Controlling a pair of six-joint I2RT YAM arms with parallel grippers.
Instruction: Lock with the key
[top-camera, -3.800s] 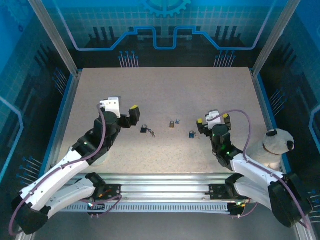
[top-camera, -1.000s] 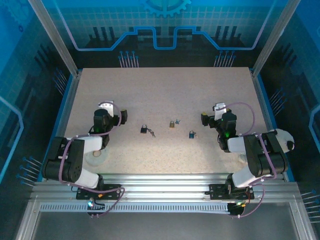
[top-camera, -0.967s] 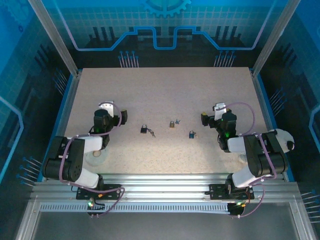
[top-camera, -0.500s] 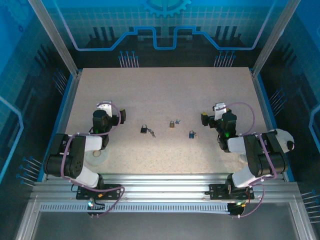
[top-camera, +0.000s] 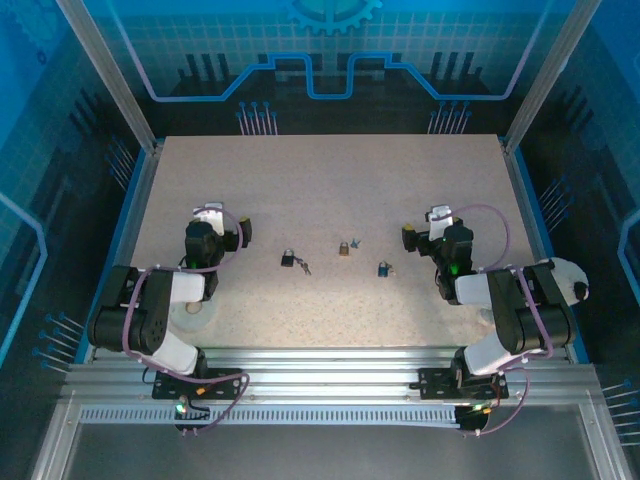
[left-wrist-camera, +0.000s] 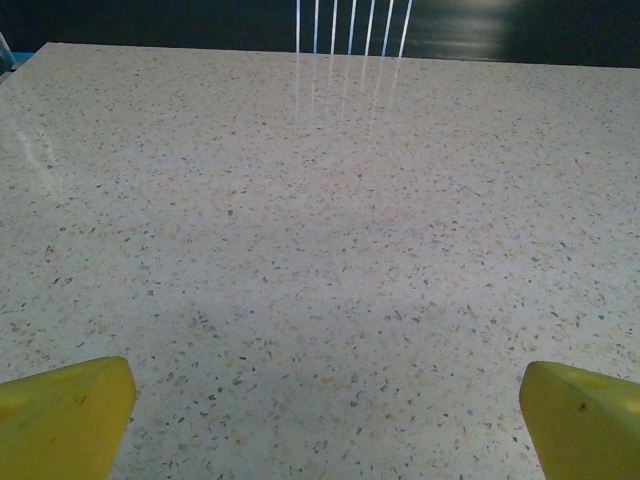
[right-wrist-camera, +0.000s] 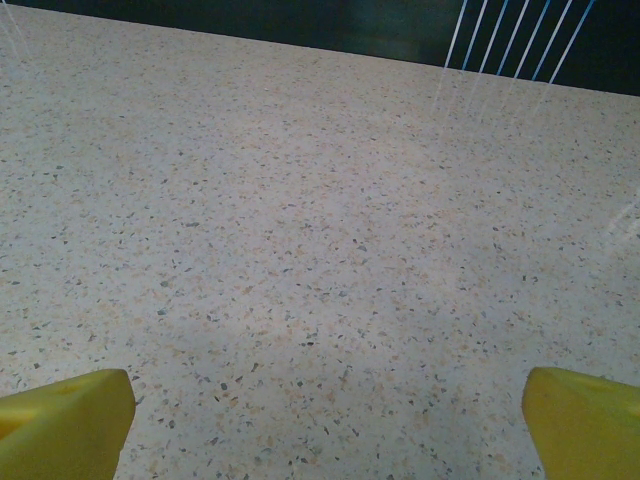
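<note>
Two arms folded up at the near edge of the table (top-camera: 320, 170), just past the aluminium rails (top-camera: 320, 362): left arm (top-camera: 150, 318) at near-left, right arm (top-camera: 515, 310) at near-right. A white plush dog (top-camera: 572, 283) sits just behind the right arm, mostly hidden by it.

Left claw (top-camera: 220, 226) points toward the far side, spread wide, holding nothing. In the left wrist view its yellow fingertips (left-wrist-camera: 60, 415) sit at the two bottom corners with bare speckled table between them. Right claw (top-camera: 436, 230) is the same: facing far, jaws spread wide, empty; its yellow fingertips (right-wrist-camera: 62, 420) are also at the frame corners over bare table.

Three padlocks lie flat in a loose left-right row mid-table, between the two claws and apart from both:
- black padlock (top-camera: 287, 260), closest to the left claw, with a key (top-camera: 304, 268) just to its right and slightly nearer
- brass padlock (top-camera: 343, 248), middle, slightly farther back than the others, with blue-headed keys (top-camera: 356, 242) just to its right
- blue padlock (top-camera: 382, 269), closest to the right claw, with a small key (top-camera: 391, 273) at its right side

Each padlock's long axis looks to run near-far, shackle toward the far side (small in the top view, so low confidence). Can't tell whether any key is in a keyhole, or whether the shackles are closed.

Beyond the row: bare table up to the blue back panel (top-camera: 320, 60).
</note>
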